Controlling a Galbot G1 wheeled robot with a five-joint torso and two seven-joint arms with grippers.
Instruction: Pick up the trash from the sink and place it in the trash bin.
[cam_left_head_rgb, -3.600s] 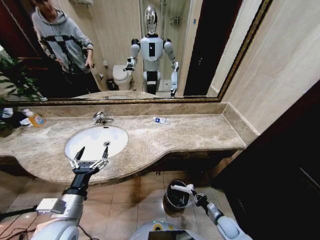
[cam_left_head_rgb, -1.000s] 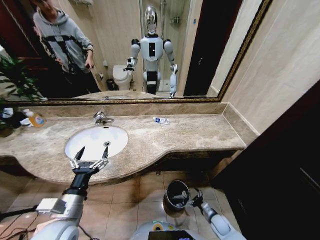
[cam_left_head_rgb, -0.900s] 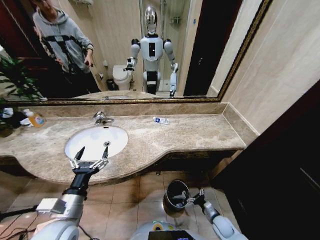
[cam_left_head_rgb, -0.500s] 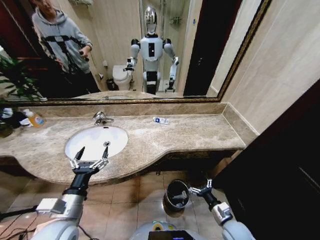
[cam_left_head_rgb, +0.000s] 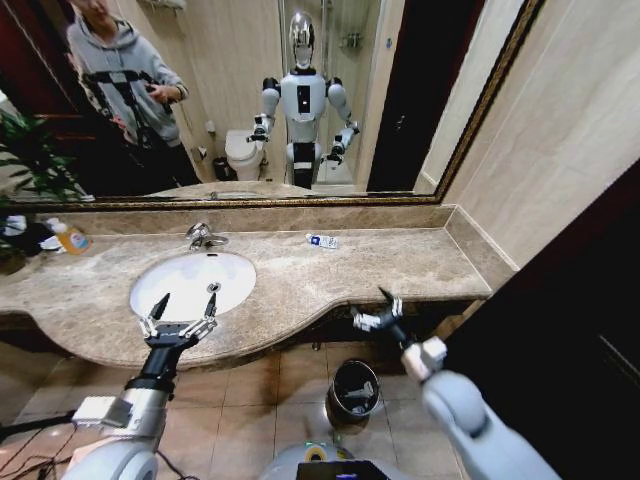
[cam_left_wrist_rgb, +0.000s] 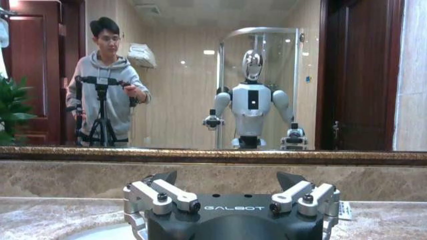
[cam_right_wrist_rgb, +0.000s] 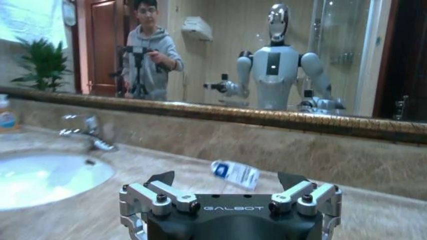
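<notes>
The white oval sink (cam_left_head_rgb: 190, 280) is set in the marble countertop (cam_left_head_rgb: 400, 262). My left gripper (cam_left_head_rgb: 188, 300) hovers open over the sink's front rim, holding nothing; the left wrist view shows its open fingers (cam_left_wrist_rgb: 160, 177). My right gripper (cam_left_head_rgb: 372, 306) is raised at the counter's front edge, open and bare. A white-and-blue piece of trash (cam_left_head_rgb: 322, 241) lies on the counter behind it, and shows straight ahead of the right gripper (cam_right_wrist_rgb: 226, 178) as a white-and-blue packet (cam_right_wrist_rgb: 235, 173). The trash bin (cam_left_head_rgb: 338, 398) stands on the floor below, with a white scrap (cam_left_head_rgb: 365, 390) inside.
A chrome faucet (cam_left_head_rgb: 203, 236) stands behind the basin. An orange soap bottle (cam_left_head_rgb: 68, 237) sits at the far left by a plant. The mirror backs the counter, a tiled wall closes its right end, and a dark door (cam_left_head_rgb: 560, 340) stands on my right.
My right arm has swung up from beside the bin to counter height. The white piece it held 3.6 s ago has left its fingers. The left arm has not moved.
</notes>
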